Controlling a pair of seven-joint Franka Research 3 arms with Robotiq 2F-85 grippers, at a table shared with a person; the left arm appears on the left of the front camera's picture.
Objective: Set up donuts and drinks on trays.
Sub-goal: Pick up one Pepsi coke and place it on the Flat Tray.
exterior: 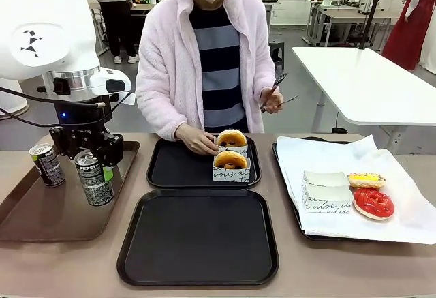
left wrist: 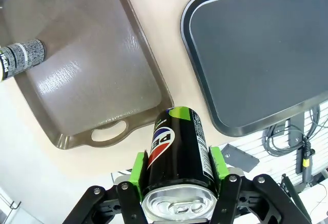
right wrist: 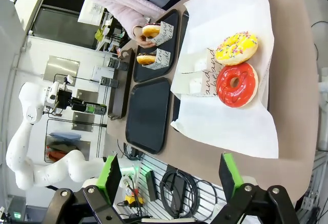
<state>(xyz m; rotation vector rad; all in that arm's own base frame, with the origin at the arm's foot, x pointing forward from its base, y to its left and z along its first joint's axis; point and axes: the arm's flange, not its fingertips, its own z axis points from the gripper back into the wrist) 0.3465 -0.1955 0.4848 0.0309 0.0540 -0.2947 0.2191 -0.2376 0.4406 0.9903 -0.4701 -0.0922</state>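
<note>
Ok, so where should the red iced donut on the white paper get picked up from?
Probably by its near rim, from straight above, pinching between hole and outer edge. The red donut lies flat, icing up, with the yellow donut behind it and paper sleeves on its left.

The beige table (exterior: 340,265) carries a long brown plastic tray (exterior: 41,211), a near square black plastic tray (exterior: 197,238), a far square black plastic tray (exterior: 176,168) and a white-paper-lined black tray (exterior: 276,151).

Bright even overhead light, glare on the brown tray (left wrist: 102,75), wrist views distorted.
</note>
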